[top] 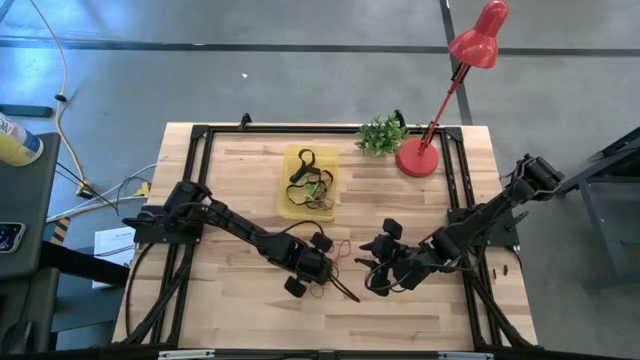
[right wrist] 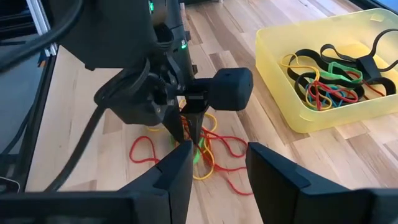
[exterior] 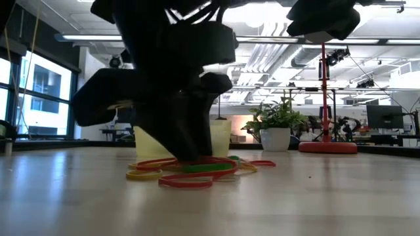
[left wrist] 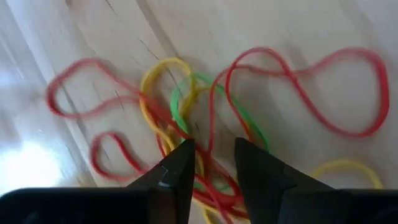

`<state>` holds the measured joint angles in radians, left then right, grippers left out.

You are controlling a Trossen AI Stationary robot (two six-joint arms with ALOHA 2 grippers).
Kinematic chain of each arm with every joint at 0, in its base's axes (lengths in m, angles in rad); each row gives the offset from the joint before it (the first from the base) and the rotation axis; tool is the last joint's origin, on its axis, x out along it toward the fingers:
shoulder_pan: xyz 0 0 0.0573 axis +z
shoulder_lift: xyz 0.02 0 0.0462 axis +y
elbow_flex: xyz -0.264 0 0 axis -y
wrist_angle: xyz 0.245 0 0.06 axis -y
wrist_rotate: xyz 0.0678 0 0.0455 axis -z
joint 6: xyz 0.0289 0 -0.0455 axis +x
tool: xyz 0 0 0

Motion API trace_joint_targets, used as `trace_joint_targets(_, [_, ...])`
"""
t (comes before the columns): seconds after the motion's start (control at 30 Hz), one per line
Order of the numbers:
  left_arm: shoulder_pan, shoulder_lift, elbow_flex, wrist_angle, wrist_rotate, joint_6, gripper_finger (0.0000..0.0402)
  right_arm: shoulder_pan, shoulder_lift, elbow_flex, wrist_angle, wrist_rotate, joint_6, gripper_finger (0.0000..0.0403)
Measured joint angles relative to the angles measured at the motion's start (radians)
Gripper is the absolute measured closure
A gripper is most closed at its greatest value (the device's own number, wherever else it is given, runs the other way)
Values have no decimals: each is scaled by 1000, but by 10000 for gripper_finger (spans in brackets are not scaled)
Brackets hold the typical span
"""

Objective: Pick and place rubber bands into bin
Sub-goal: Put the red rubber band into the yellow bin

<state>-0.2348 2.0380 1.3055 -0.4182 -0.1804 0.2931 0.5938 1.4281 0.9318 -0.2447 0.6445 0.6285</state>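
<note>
Left end effector (left wrist: 211,163) parted over thin tangled rubber bands (left wrist: 205,118)

Even, bright overhead light on the table (top: 250,310) in the high view; shadows under the arms soft and short. Low view strongly backlit: ceiling strip lights (exterior: 275,39) and windows (exterior: 39,85) blow out, and the arm in the foreground reads as a near-black silhouette; the tabletop close to the lens is soft. Left wrist view blurred throughout, rubber bands (left wrist: 205,118) smeared, a white glare patch on the wood. Right wrist view sharp and evenly lit.
</note>
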Motion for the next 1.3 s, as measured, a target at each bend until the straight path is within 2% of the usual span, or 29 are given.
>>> trace_joint_targets(0.23, [-1, 8, 1, 0, -21, -36, 326, 0, 0, 0, 0, -2, 0, 263])
trace_joint_targets(0.5, [0, 8, 2, -2, -22, -37, 397, 0, 0, 0, -2, -2, 0, 263])
trace_joint_targets(0.73, [1, 10, 41, -17, -26, -36, 386, 0, 0, 0, -6, -2, 1, 263])
trace_joint_targets(0.97, [0, 10, 149, -135, -77, -10, 395, 0, 0, 0, -6, -2, 4, 263])
trace_joint_targets(1.3, [0, 10, 398, -358, -196, 90, 400, 0, 0, 0, -6, -2, 4, 263])
